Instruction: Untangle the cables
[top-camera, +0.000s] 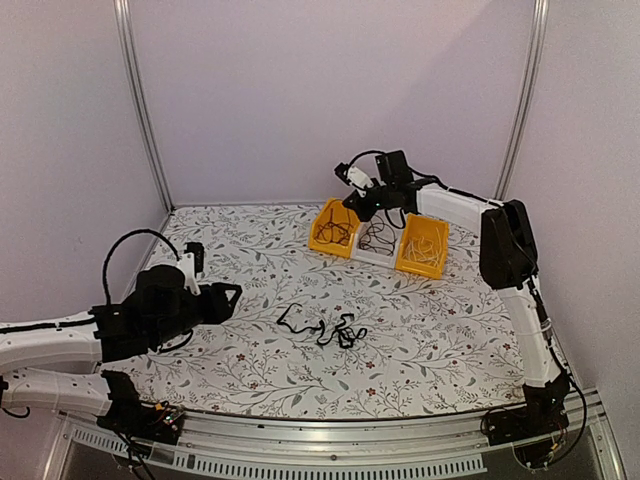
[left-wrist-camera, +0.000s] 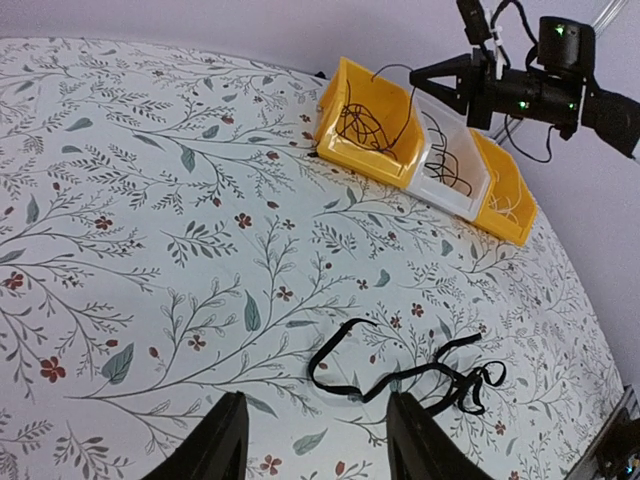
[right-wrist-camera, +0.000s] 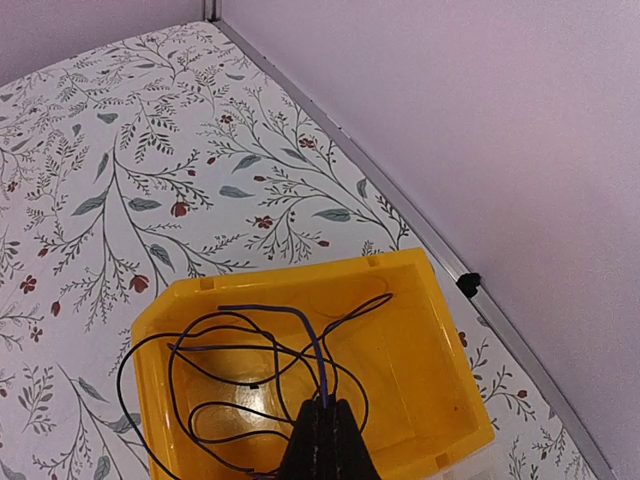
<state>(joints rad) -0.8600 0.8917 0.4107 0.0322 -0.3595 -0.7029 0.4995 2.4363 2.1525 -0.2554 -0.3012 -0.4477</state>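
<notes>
Right tool (top-camera: 350, 207) holds a strand over the yellow bin (top-camera: 322, 240); left tool (top-camera: 232, 298) waits near the tangle.
Top view: cables (top-camera: 322, 330) lie at centre of the floral table (top-camera: 450, 320), thin, limp, kinked. Left wrist: left tool half open at bottom edge, cables just beyond. Right wrist: right tool pinched tight on the wiry, springy strand (right-wrist-camera: 260, 309), loops in the glossy plastic bin. Best to move slowly and keep the loops from snagging the rim.

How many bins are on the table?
3, side by side near the far edge: left yellow bin, white bin in the middle, right yellow bin. None seems hidden.
</notes>
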